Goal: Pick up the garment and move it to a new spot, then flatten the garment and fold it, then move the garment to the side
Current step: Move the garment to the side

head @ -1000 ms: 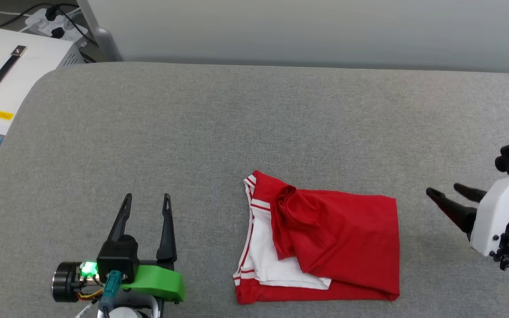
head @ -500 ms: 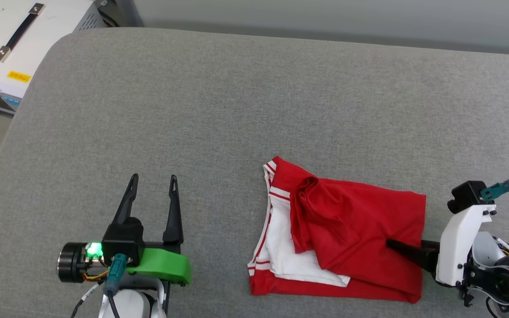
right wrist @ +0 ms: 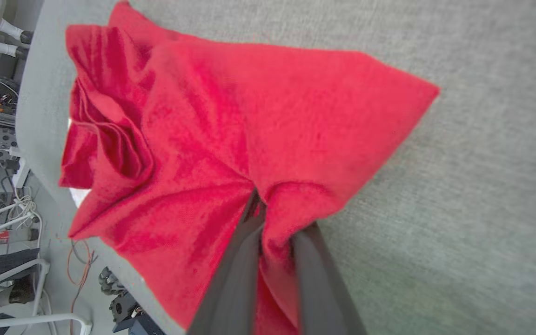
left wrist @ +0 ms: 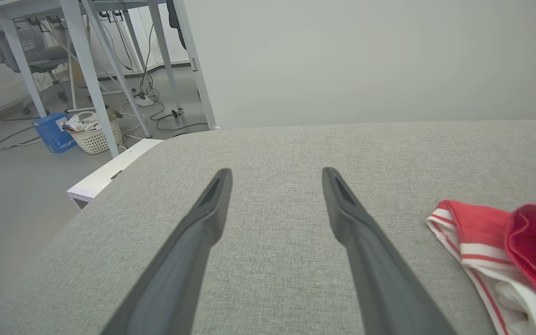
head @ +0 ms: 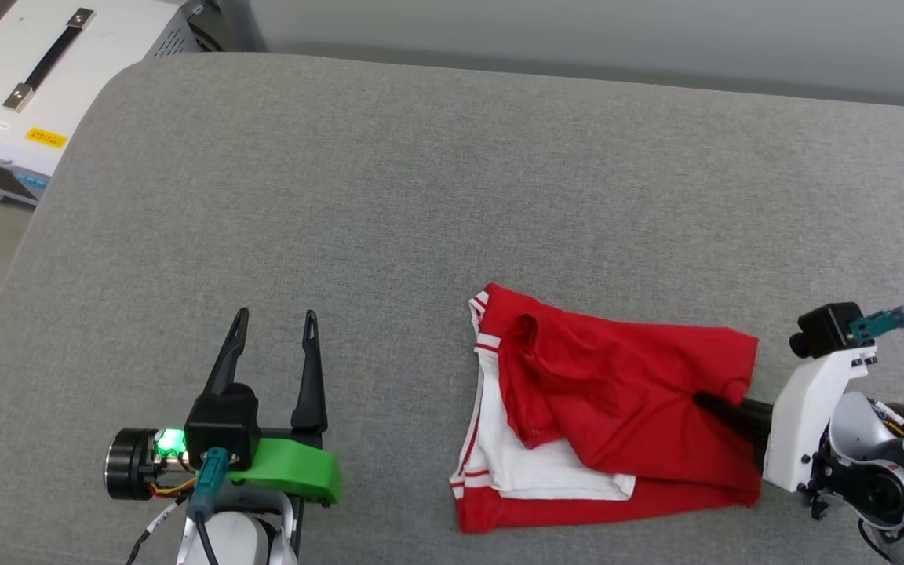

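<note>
Red shirt [head: 625, 408]: folded and lying on the grey cushion [head: 342, 196], near its front right. A white sleeve and striped trim show along the shirt's left edge.
Right gripper [head: 705, 404]: fingers nearly together, pinching a bunch of red cloth at the shirt's right edge. The cloth puckers toward the pinch and laps over one finger.
Left gripper [head: 275, 314]: fingers spread wide and holding nothing, over bare cushion, well left of the shirt and apart from it.
Layers caught: cannot tell how many.
White box [head: 20, 94]: beyond the cushion's far left corner.
</note>
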